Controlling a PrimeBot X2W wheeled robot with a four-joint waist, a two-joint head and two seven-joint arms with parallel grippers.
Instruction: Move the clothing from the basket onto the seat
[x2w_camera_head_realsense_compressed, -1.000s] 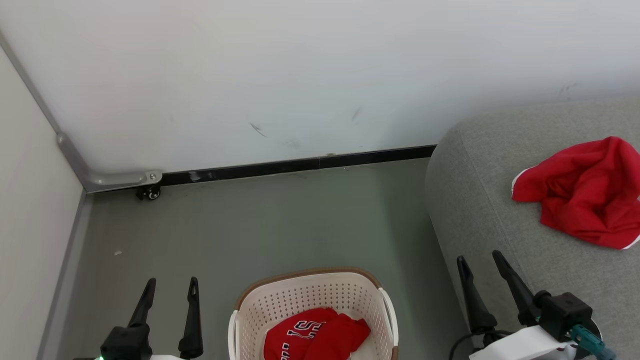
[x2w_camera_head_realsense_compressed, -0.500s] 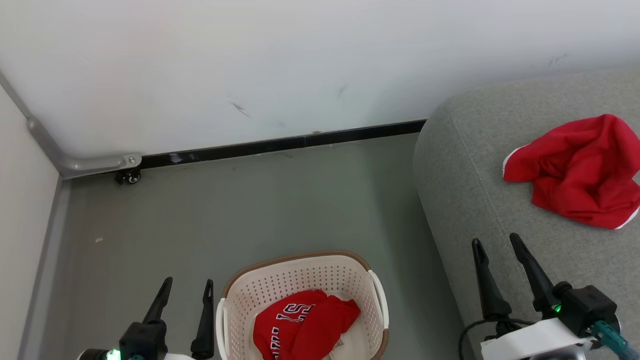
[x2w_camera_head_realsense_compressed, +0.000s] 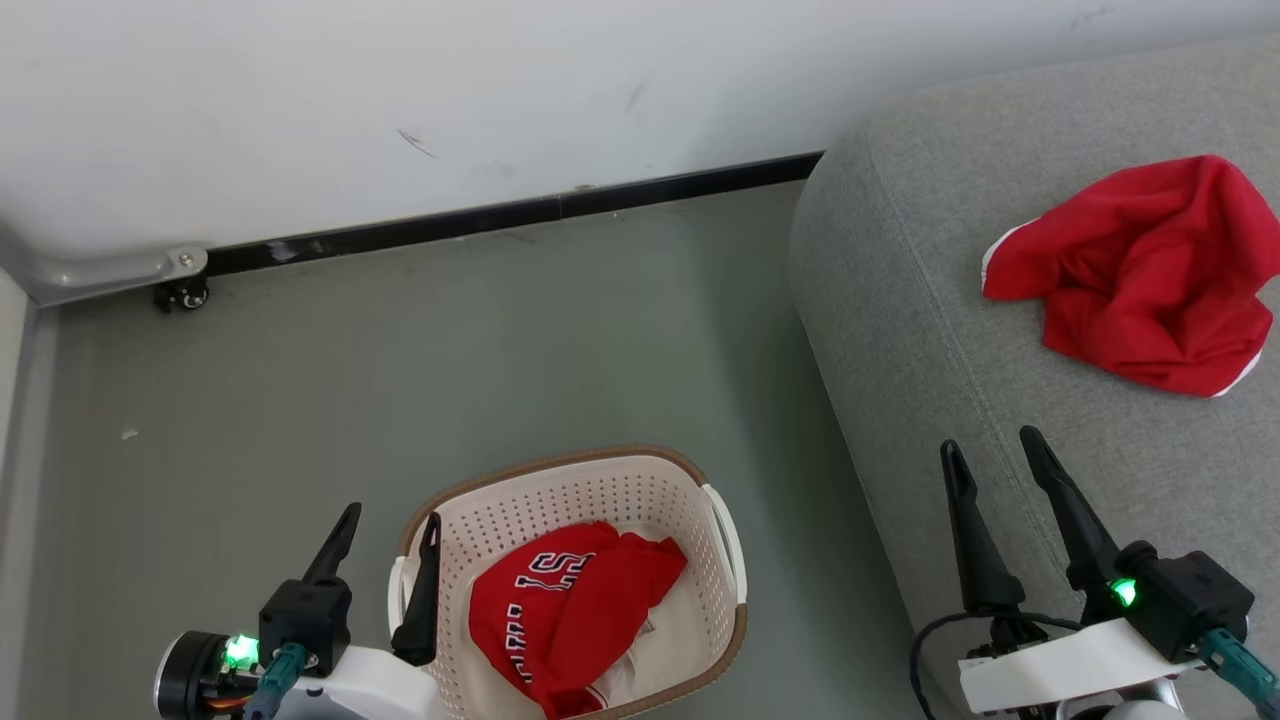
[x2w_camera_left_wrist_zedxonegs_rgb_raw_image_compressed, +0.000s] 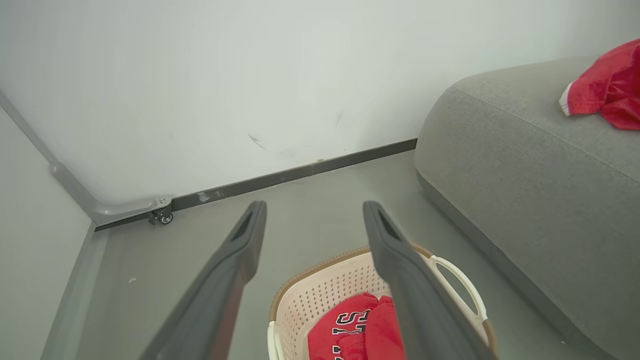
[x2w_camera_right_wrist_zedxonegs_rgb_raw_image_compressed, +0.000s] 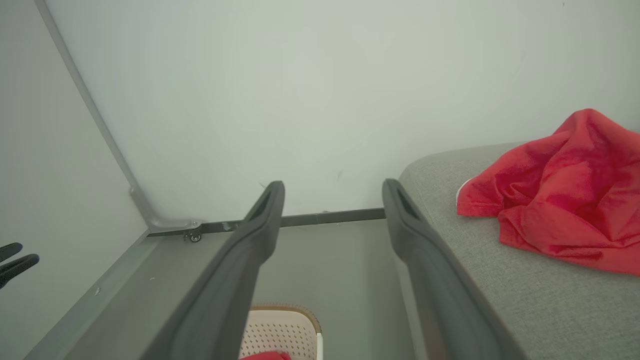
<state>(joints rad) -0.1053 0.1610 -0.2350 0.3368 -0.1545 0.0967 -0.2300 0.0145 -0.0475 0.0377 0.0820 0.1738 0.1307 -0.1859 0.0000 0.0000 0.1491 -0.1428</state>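
Jersey (x2w_camera_head_realsense_compressed: 560, 610) in basket (x2w_camera_head_realsense_compressed: 560, 462) sits just R of left tool (x2w_camera_head_realsense_compressed: 392, 513), spread apart; right tool (x2w_camera_head_realsense_compressed: 988, 440) also apart, by seat (x2w_camera_head_realsense_compressed: 900, 300).

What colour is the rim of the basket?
Brown; the basket rim shows best in the head view.

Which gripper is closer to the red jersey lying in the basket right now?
Left. The left gripper hangs at the basket's left rim, just beside the jersey; the right gripper is over the seat edge, beyond the basket's far side.
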